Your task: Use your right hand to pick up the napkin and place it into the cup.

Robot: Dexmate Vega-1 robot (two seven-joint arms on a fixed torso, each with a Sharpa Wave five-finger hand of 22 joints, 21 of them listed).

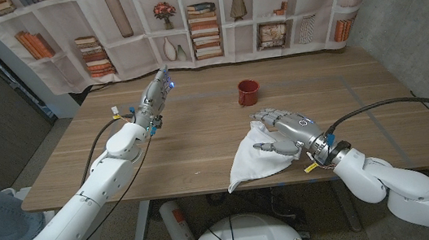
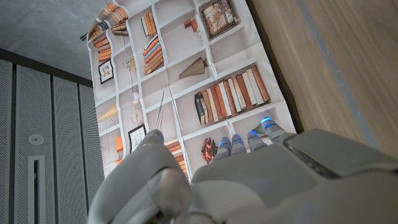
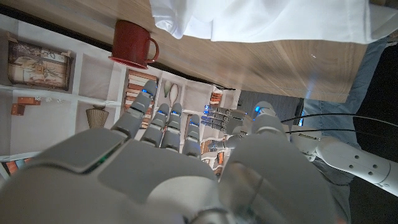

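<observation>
I am seeing my right hand (image 1: 285, 130) hovering over the far edge of the crumpled white cloth napkin (image 1: 254, 163), which is lying on the light wooden table (image 1: 202, 150) near the front edge, with one corner drooping over that edge; the fingers (image 1: 262, 117) are reaching left, slightly apart and gently curved, and they are gripping nothing, though whether the thumb is brushing the cloth I cannot tell. In the right wrist view the same fingers (image 3: 163, 121) are stretching out side by side with the napkin (image 3: 267, 18) spread beyond them. The small dark red ceramic cup (image 1: 248, 93) with a handle is standing upright on the table farther back, well apart from the napkin and from my right hand. My left hand (image 1: 156, 94) is hanging raised over the far left part of the table, fingers extended straight and close together, holding nothing; the left wrist view is showing those fingertips (image 2: 239, 142) pointing towards a printed bookshelf backdrop (image 1: 185, 17) hanging behind the table
</observation>
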